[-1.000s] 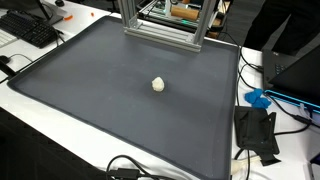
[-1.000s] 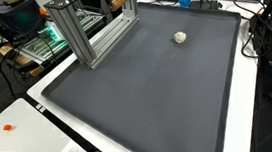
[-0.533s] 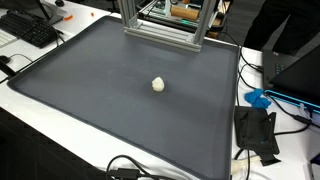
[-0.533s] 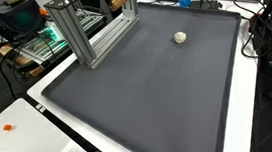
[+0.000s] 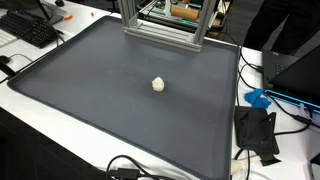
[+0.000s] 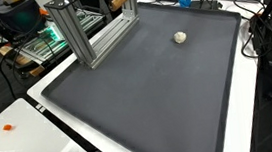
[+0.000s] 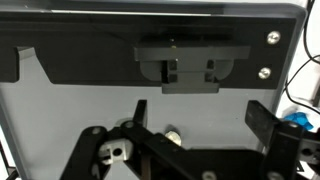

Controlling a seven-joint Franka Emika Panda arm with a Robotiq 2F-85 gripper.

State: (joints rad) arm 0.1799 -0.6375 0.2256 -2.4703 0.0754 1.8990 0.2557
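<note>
A small cream, roundish object (image 5: 158, 85) lies alone on the dark grey mat (image 5: 90, 90), toward its middle; in an exterior view it sits near the mat's far side (image 6: 180, 38). In the wrist view the same object (image 7: 174, 133) shows just below and between the jaws, partly hidden by the gripper's black linkage. My gripper (image 7: 200, 117) is open, its two dark fingers (image 7: 262, 118) spread wide with nothing between them. It hangs above the mat, apart from the object. Neither the arm nor the gripper appears in the exterior views.
An aluminium frame (image 5: 165, 25) stands at one edge of the mat (image 6: 92, 35). A keyboard (image 5: 30, 28), a blue item (image 5: 258, 99), a black device (image 5: 258, 133) and cables (image 5: 130, 170) lie on the white table around the mat.
</note>
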